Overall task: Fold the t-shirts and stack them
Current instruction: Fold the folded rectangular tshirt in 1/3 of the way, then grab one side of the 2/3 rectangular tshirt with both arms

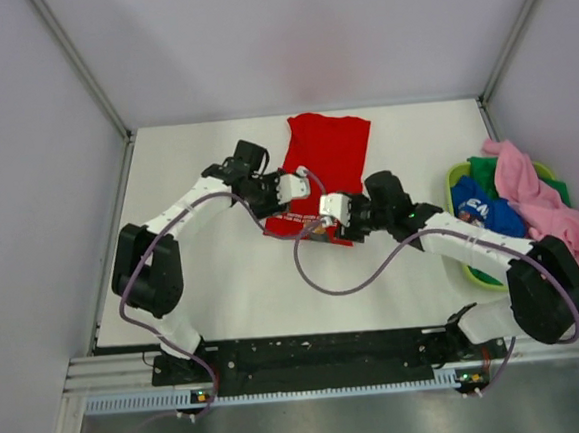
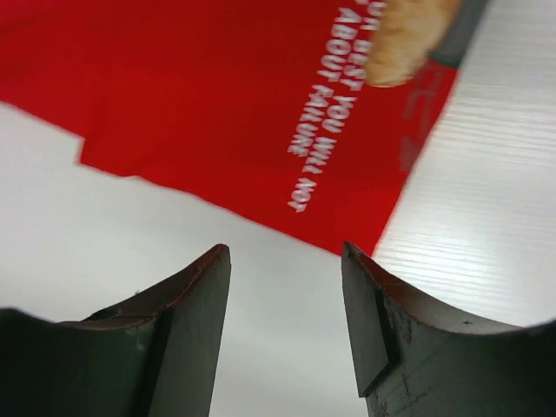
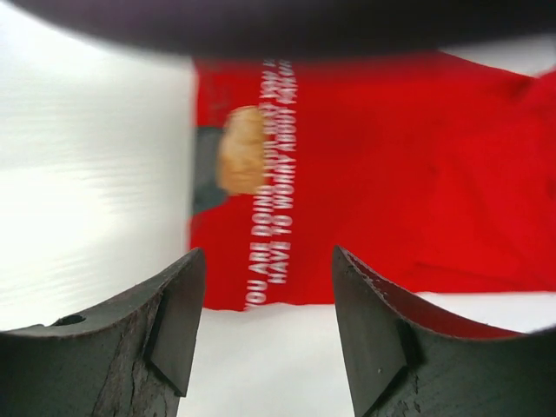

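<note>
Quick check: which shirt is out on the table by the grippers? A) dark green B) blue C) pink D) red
D: the red shirt lies on the table, its white text showing in both wrist views.

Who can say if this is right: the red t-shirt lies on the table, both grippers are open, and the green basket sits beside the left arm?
One slip: the top external view shows the green basket beside the right arm. The red t-shirt lies on the table, and the left gripper and right gripper are open.
</note>
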Tool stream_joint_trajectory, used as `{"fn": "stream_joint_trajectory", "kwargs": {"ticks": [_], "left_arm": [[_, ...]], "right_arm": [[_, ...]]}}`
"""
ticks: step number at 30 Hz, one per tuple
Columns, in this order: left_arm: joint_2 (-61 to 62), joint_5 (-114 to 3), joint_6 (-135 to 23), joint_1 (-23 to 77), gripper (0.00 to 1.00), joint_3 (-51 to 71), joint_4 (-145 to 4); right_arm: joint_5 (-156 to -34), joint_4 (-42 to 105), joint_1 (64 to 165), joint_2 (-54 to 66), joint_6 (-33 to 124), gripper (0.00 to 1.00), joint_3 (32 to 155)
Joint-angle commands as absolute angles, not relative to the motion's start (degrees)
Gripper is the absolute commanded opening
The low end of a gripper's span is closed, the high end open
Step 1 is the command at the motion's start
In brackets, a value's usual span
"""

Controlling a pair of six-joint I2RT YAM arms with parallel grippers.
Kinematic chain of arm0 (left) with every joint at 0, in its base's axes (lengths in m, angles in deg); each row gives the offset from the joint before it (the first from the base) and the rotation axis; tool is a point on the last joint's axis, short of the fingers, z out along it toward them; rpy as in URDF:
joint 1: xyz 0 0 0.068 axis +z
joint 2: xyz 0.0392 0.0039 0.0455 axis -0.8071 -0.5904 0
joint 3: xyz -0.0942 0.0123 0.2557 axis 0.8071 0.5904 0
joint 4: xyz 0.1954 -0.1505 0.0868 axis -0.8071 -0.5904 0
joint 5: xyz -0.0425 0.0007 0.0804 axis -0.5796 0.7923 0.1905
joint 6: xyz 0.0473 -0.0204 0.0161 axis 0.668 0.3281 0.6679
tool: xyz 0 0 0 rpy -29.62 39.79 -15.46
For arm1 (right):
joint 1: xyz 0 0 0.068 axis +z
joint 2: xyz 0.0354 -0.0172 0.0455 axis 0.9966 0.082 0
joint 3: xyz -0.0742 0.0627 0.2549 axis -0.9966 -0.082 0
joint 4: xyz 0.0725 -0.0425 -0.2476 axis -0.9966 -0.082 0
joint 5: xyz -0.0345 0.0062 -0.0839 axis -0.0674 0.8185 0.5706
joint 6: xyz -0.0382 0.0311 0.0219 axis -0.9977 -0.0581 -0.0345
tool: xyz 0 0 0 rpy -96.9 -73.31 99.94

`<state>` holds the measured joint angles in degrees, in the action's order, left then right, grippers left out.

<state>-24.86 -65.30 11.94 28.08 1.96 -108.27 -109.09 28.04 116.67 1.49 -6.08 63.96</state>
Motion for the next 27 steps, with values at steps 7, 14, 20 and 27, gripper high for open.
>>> {"fn": "stream_joint_trajectory", "kwargs": {"ticks": [7, 14, 20, 27], "left_arm": [[-28.4, -71.5, 20.8, 25.7, 0.60, 11.0, -107.3], [-31.7, -67.8, 21.3, 25.2, 0.57, 11.9, -108.6], [-31.9, -66.6, 18.4, 24.5, 0.22, 13.1, -105.4], [-28.3, -67.3, 13.3, 23.9, 0.00, 14.1, -105.4]], "right_arm": [[-95.9, 24.1, 124.8, 13.1, -13.1, 0.58, 63.7], [-90.5, 23.6, 124.8, 18.9, -11.8, 0.47, 64.4], [-89.6, 21.5, 124.9, 19.3, -10.7, 0.00, 65.6], [-90.0, 18.0, 126.4, 14.4, -9.6, 0.00, 66.0]]}}
